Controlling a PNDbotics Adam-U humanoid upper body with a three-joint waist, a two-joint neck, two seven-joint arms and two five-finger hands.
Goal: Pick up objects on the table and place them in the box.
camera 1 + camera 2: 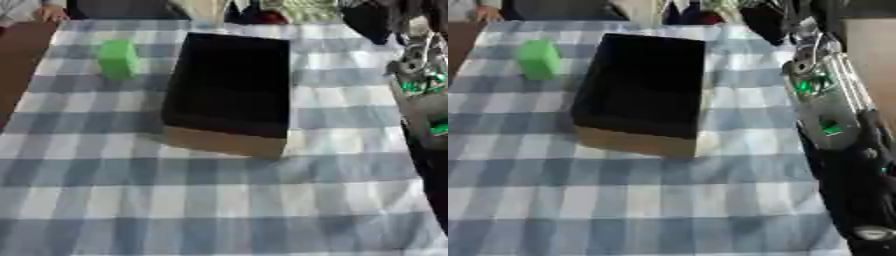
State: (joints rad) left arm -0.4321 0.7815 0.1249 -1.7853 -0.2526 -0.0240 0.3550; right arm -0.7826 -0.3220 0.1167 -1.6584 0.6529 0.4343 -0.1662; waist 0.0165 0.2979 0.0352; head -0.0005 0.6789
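A green block (118, 59) stands on the checked cloth at the far left, a little left of the box. The box (229, 85) is cardboard with a dark inside and sits open-topped in the middle of the table; nothing can be made out inside it. My right arm (824, 105), silver with green lights, runs along the right side toward the far edge. Its dark right hand (770, 21) is to the right of the box and well away from the block. The left hand shows in neither view.
The blue and white checked table (219, 200) stretches wide in front of the box. The cloth's left edge (26, 85) borders bare brown tabletop. Dark and light things crowd the far edge (262, 15).
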